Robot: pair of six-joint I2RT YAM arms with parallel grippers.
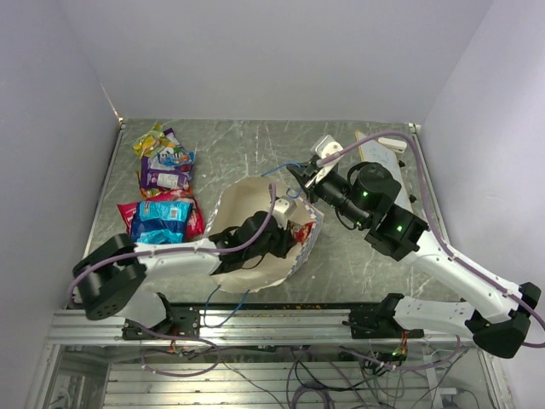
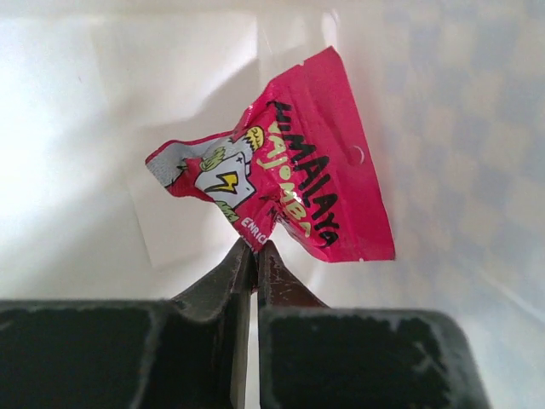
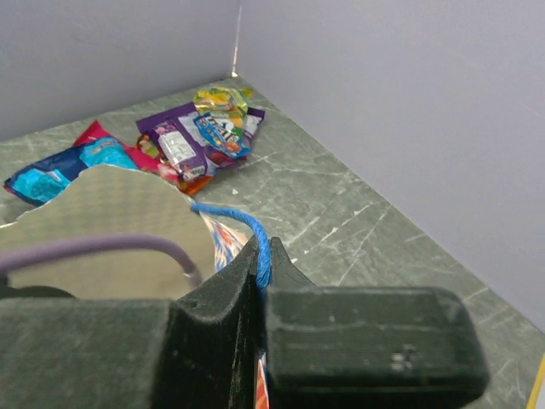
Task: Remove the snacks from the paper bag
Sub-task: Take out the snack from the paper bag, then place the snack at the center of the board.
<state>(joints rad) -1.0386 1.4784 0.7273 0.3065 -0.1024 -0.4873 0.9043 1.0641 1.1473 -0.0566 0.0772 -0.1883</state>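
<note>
Claw work sits on a grey marbled worktop [image 1: 238,145], where the checkered paper bag [image 1: 240,200] lies mouth-open at the centre of the top view. Loose snack packets [image 1: 162,192] are heaped at the left. Inside the bag, the left claw [image 2: 255,249] pinches a red Himalaya packet [image 2: 294,192] by its lower edge. The right claw [image 3: 260,256] is clamped on the bag's blue string handle [image 3: 230,213].

Paper bag [image 1: 243,204] interior behind left arm [image 1: 170,251]

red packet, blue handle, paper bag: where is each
red packet [image 2: 289,183], left wrist view, its printed face
blue handle [image 3: 262,251], right wrist view, string's lower stretch
paper bag [image 1: 237,209], top view, cream inner wall
</note>
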